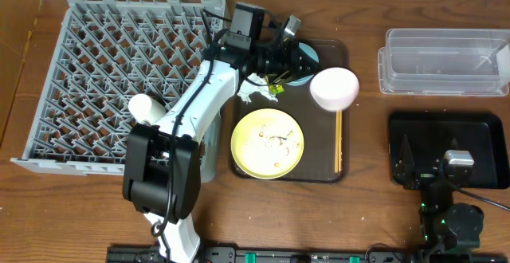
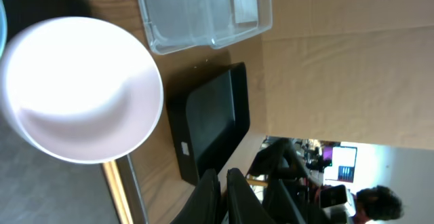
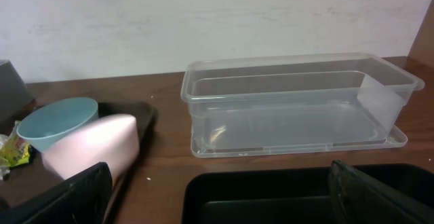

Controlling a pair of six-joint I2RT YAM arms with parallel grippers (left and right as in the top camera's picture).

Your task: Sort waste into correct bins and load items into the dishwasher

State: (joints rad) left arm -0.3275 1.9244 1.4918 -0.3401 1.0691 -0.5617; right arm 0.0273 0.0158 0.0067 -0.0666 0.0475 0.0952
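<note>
My left gripper (image 1: 309, 60) (image 2: 222, 175) is shut and empty, hovering at the far end of the brown tray (image 1: 328, 171) over the light blue bowl (image 1: 307, 52) (image 3: 57, 119). The pinkish-white bowl (image 1: 334, 88) (image 2: 81, 88) (image 3: 91, 148) lies tilted beside it. On this tray lie the yellow plate (image 1: 267, 143) with rice scraps (image 1: 276, 139), a white tissue (image 1: 249, 96), a yellow-green wrapper (image 1: 276, 91) and the chopsticks (image 1: 339, 139). A cream cup (image 1: 143, 107) sits in the grey dish rack (image 1: 96, 64). My right gripper (image 1: 416, 167) (image 3: 224, 200) hangs open over the black tray (image 1: 478, 135) (image 3: 271, 190).
The clear tub (image 1: 442, 60) (image 2: 203, 13) (image 3: 298, 102) stands at the far right, just beyond the black tray (image 2: 217, 122). My left arm stretches across the rack's near right corner.
</note>
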